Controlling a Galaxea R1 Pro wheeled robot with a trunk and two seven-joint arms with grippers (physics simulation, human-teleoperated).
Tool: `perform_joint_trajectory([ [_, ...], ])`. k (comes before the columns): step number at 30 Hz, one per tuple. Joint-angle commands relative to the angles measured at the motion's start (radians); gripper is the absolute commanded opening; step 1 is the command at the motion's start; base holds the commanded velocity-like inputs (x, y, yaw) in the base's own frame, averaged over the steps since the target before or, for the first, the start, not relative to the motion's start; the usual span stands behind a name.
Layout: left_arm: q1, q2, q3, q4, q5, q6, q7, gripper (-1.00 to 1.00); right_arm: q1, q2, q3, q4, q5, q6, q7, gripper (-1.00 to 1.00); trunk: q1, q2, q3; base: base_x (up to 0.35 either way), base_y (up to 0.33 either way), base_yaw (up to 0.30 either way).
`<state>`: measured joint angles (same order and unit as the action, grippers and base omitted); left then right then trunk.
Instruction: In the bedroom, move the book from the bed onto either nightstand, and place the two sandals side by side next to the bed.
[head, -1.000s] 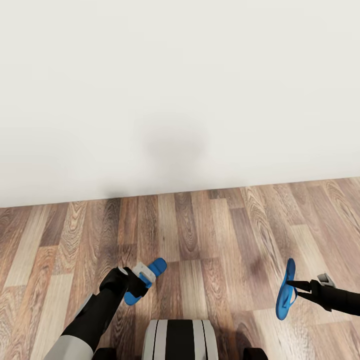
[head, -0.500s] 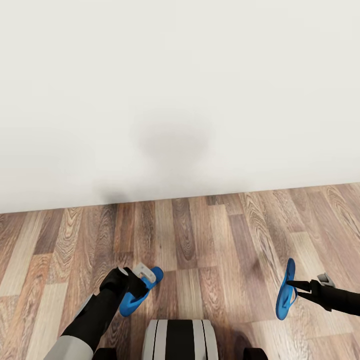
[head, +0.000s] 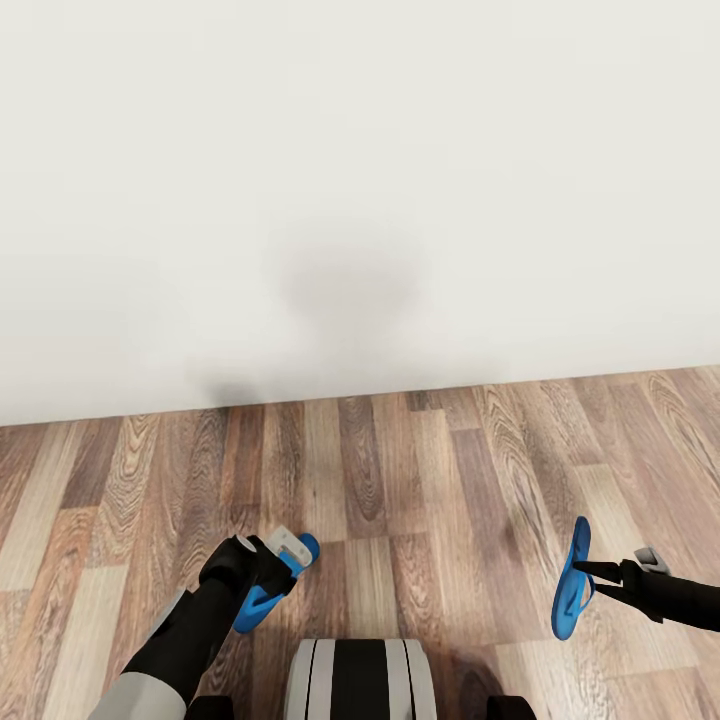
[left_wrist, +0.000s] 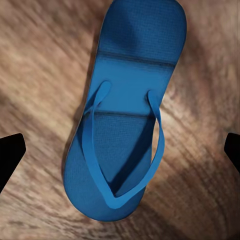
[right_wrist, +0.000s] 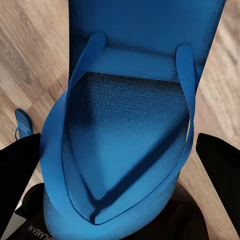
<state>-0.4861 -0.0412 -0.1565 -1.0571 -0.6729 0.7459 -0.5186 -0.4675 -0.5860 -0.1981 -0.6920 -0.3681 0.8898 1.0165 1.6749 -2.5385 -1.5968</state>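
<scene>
One blue sandal (head: 252, 603) lies flat on the wood floor, straps up, under my left gripper (head: 281, 560). In the left wrist view this sandal (left_wrist: 127, 100) rests between the two fingertips (left_wrist: 10, 155), which stand far apart and do not touch it. My right gripper (head: 586, 572) is shut on the second sandal (head: 571, 590), which hangs on edge above the floor at the lower right. Up close in the right wrist view, that sandal (right_wrist: 130, 130) sits between the dark fingers (right_wrist: 220, 165). The book, bed and nightstand are out of view.
A plain white wall (head: 360, 200) stands close ahead and meets the plank floor (head: 400, 470) across the middle of the head view. My own trunk (head: 360, 680) is at the bottom edge between the arms.
The left sandal has dropped from the left gripper's hold to the floor, and the left fingers have opened. The right arm and its sandal have not moved.
</scene>
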Motion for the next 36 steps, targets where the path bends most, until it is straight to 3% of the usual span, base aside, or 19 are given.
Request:
perform_joint_trajectory([
  [1,0.0,0.0,0.0,-0.001,-0.01,0.002,-0.009,1.0,0.0,0.0,-0.001,0.0,0.0,0.004,0.004,-1.0,0.0,0.0,-0.001,0.0,-0.002,0.0],
  [31,0.004,0.0,0.002,-0.001,-0.007,0.001,-0.007,1.0,0.0,0.0,-0.001,0.0,0.0,0.004,0.004,-1.0,0.0,0.0,-0.001,-0.029,0.0,0.0],
  [36,0.004,0.0,0.002,-0.001,-0.007,0.001,-0.007,1.0,0.0,0.0,-0.001,0.0,0.0,0.004,0.004,-1.0,0.002,-0.001,-0.02,0.0,0.0,0.0],
])
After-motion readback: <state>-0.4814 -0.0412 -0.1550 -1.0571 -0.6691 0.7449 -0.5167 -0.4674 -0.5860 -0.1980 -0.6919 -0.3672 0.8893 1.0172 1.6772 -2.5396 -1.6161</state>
